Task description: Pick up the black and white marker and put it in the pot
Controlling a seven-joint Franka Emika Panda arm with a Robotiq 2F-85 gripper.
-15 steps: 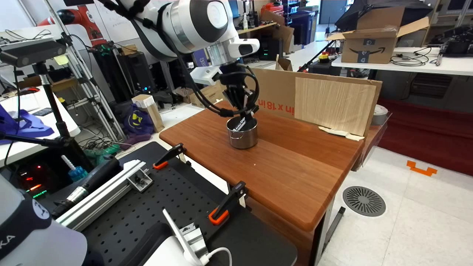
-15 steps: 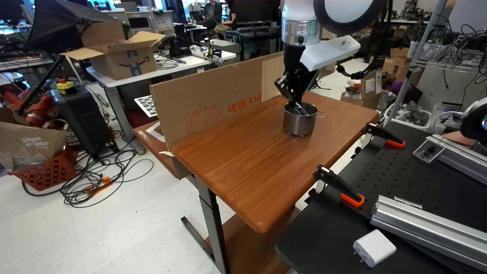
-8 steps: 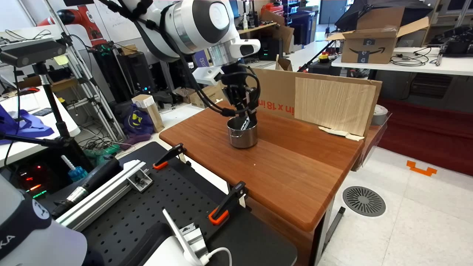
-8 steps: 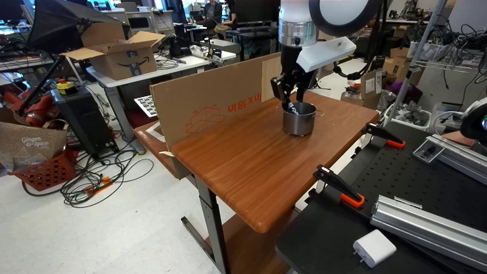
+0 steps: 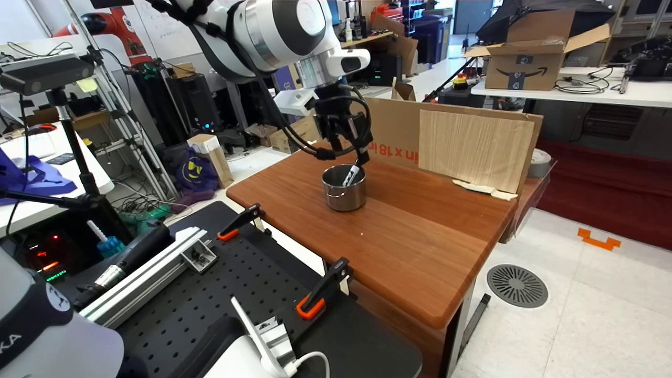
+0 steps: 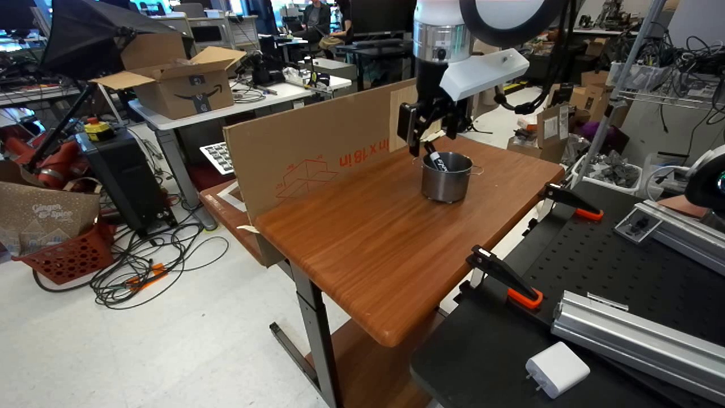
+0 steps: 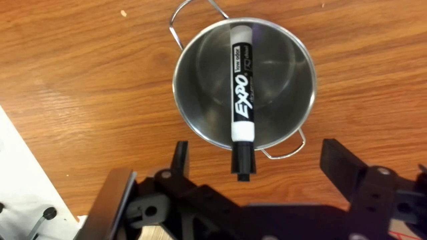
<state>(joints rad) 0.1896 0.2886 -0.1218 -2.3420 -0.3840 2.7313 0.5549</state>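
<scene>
Hanging just above a small, round, grey metal pot (image 6: 444, 187), and off to one side of it, with the fingers of a black two-fingered gripper (image 7: 256, 150) spread wide and holding nothing. Below the fingertips, find a slim black-and-white marker (image 7: 243, 96), lettered EXPO, leaning inside the pot with the pale end low and the black cap jutting past the rim toward the tool. Seen from the wrist, poking into the gap between the fingers with that cap, yet touching neither. Nearly finished as a task, by the look of things, with only a clean retreat left to make, most safely straight up. Beware of swinging sideways: likely, with one finger brushing the cap, to roll the marker along the rim or flip it out onto the brown wood-grain table (image 6: 368, 255) under the gripper. Beware also of closing too soon, enough to pinch the cap and lift the marker out. Avoid dipping lower, too, for fear of pressing on the cap and levering the pale end upward, or of snagging the thin wire handle (image 7: 282, 157) showing near one finger and dragging or tipping the pot. Hard to tell from these views: how firmly braced against the far inner wall, and so how easily dislodged by a small bump.
</scene>
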